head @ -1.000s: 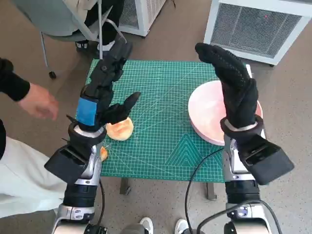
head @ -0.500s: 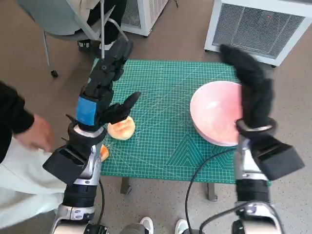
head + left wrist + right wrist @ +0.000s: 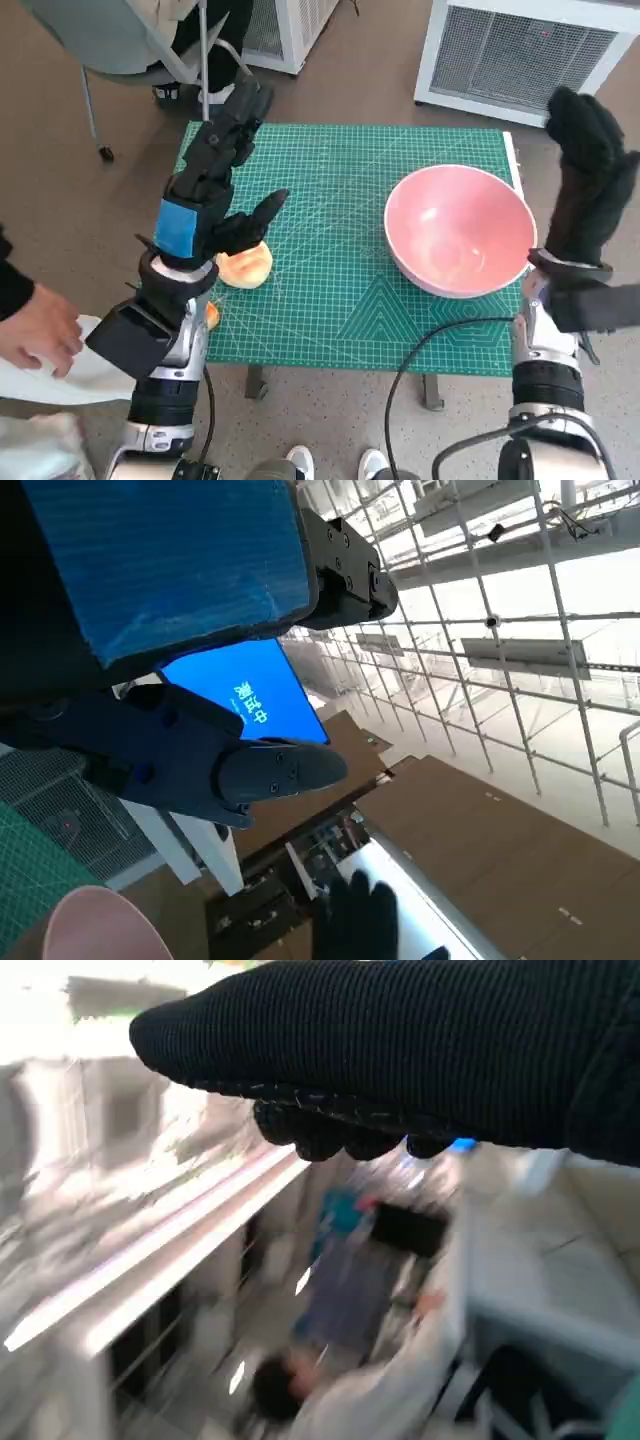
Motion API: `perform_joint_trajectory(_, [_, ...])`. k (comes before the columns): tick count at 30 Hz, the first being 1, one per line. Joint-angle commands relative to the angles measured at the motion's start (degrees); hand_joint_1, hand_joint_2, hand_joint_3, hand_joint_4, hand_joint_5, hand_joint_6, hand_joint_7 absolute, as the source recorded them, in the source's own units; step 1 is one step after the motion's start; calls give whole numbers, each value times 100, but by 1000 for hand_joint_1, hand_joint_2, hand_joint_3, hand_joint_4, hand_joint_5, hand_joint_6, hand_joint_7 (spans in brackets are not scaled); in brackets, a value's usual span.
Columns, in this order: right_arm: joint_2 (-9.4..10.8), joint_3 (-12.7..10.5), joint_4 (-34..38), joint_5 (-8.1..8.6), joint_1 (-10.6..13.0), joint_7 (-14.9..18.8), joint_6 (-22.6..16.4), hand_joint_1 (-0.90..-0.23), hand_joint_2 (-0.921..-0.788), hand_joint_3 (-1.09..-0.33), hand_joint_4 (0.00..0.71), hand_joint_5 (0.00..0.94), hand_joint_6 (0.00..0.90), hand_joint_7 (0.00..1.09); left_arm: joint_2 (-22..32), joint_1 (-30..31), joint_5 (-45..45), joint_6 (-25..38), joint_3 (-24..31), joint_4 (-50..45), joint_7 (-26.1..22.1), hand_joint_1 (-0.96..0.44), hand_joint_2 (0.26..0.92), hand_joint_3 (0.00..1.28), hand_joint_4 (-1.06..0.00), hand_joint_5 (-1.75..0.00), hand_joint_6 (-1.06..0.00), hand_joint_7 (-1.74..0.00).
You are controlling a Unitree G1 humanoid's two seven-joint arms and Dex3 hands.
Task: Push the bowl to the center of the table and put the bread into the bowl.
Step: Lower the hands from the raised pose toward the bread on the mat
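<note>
Bowl point(image 3: 459, 230) sitting uncovered right of bench point(image 3: 340, 180) centre | right robot hand point(image 3: 590, 170) swinging outward past the bowl's rim, fingers apart, empty | left robot hand point(image 3: 215, 185) hovering open over bread point(image 3: 246, 266) | push seemingly pending.

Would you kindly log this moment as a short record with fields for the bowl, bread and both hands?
bowl: pink bowl, empty, on the right side of the green mat
bread: bread on the mat's left part, partly under the left hand
left hand: left hand raised above the mat, holds nothing
right hand: right hand raised beyond the table's right edge, apart from the bowl
</note>
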Motion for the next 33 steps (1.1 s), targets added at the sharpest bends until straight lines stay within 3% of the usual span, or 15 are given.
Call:
perform_joint_trajectory(1, [-105, -100, 691, 12, 16, -215, 87, -525, -921, -837, 312, 69, -1, 794, -13, 88, -15, 15, 20, -71, 16, -413, 921, 372, -297, -1, -346, -15])
perform_joint_trajectory(10, [-168, -234, 1566, 202, -25, -110, 542, -486, -921, -841, 270, 42, -1, 738, -39, 101, -25, -5, 33, -49, 29, -414, 921, 374, -297, -1, -347, -14])
perform_joint_trajectory(17, [49, -501, 1860, 656, -44, 261, 1105, -475, -921, -823, 249, 26, -1, 710, -29, 127, -9, 21, 40, -68, 35, -416, 921, 375, -292, 0, -347, -14])
perform_joint_trajectory(19, [99, -514, 1903, 679, -44, 275, 1201, -485, -921, -815, 248, 24, -1, 710, -28, 134, 5, 39, 39, -92, 46, -415, 921, 375, -289, 0, -347, -14])
perform_joint_trajectory(23, [188, -418, 1967, 569, -49, 130, 1353, -482, -921, -812, 249, 23, 1, 714, -16, 155, 1, 66, 41, -121, 41, -415, 921, 376, -287, 0, -347, -13])
perform_joint_trajectory(33, [443, -557, 2076, 729, -130, 292, 1738, -443, -921, -826, 271, 29, 15, 710, 20, 220, 7, 98, 51, -194, 34, -420, 921, 374, -286, 0, -348, -13])
